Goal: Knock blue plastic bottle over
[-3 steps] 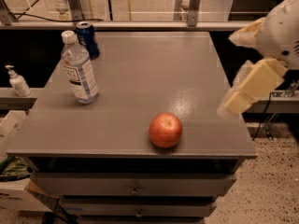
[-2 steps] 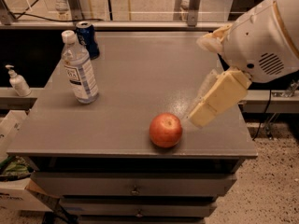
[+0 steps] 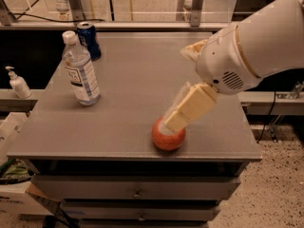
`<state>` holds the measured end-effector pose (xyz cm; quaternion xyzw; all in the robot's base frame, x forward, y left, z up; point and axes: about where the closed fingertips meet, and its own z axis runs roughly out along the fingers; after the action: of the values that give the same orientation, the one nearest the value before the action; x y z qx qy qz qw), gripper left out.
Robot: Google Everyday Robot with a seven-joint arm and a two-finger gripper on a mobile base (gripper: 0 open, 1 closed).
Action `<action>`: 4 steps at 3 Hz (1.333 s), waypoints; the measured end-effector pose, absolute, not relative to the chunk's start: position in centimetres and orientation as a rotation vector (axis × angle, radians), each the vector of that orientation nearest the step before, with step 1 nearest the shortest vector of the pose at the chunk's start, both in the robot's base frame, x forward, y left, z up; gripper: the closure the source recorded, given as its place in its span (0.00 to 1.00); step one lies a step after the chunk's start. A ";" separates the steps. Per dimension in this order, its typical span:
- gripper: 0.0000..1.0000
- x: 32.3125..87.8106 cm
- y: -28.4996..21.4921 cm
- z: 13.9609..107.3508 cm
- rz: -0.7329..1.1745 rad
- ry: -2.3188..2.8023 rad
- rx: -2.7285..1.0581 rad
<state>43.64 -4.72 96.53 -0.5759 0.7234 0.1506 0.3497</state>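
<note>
The blue plastic bottle (image 3: pixel 81 73) stands upright at the left of the grey table top (image 3: pixel 137 75); it is clear, with a white cap and a white label. My gripper (image 3: pixel 172 122) hangs over the front middle of the table, pointing down and to the left, its tip just above a red apple (image 3: pixel 168 137). The gripper is well to the right of the bottle and apart from it. The big white arm housing (image 3: pixel 256 42) fills the upper right.
A dark blue soda can (image 3: pixel 89 40) stands just behind the bottle at the table's back left corner. A small white pump bottle (image 3: pixel 18 83) sits on a lower shelf to the left. Drawers are below the table top. A metal rail runs along the back.
The arm has swung in from the right edge toward the left and forward, and the gripper now reaches over the apple. The bottle, can and apple have not moved.
</note>
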 end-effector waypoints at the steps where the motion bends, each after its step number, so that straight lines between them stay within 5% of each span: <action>1: 0.00 46.7 -1.0 94.7 0.417 1.831 -1.438; 4: 0.00 51.4 6.0 93.2 0.538 1.729 -1.244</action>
<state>51.37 5.98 93.18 -0.5043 0.7009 0.2179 0.4549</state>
